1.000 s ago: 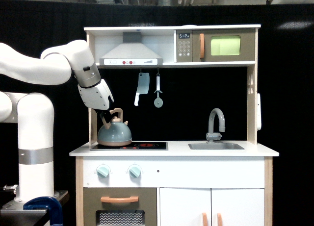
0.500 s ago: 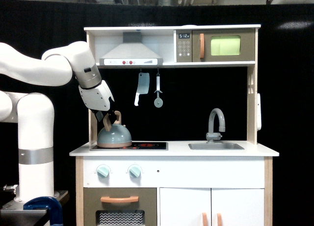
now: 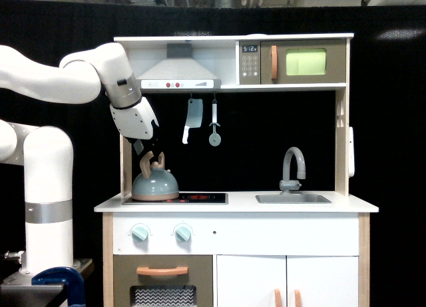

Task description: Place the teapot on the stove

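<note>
The gripper [image 3: 141, 144] hangs just above the teapot [image 3: 155, 182], its fingers still at the top of the handle [image 3: 152, 163] and holding nothing; its dark fingers are small and set against the black backdrop, so how far apart they stand cannot be told. In the exterior view, the only one given, the teapot sits upright on the stove [image 3: 200, 198], at that panel's end toward the exterior view's left, its tan base ring flat on the glossy black surface, so the placing looks done. As for how it will handle, the teapot appears to be a small rigid toy, probably light, with a smooth domed body that would likely slip under a pinch from the sides. The arched wooden handle over the top is the natural place to take hold: it is narrow enough for the fingers to close across, and stiff. Gripped there, the pot may swing or tilt a little. The faucet [image 3: 293, 167] and sink [image 3: 293, 198] stand well apart from the teapot, toward the exterior view's right.
</note>
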`<state>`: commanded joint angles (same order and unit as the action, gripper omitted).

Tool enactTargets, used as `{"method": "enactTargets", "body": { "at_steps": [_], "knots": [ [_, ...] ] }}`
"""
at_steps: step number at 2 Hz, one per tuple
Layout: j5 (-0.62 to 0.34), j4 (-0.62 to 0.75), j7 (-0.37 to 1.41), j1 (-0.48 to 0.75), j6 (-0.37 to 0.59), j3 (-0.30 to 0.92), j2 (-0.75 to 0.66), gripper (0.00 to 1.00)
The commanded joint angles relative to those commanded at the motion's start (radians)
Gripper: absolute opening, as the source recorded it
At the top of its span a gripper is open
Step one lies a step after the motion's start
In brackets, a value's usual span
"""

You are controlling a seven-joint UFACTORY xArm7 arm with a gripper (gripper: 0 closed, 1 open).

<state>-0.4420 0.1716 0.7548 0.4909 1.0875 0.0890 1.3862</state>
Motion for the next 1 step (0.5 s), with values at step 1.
{"method": "enactTargets", "body": {
  "at_steps": [1],
  "knots": [
    [0.109,0.192,0.069,-0.015,0.060,0.152,-0.164,1.00]
  ]
}}
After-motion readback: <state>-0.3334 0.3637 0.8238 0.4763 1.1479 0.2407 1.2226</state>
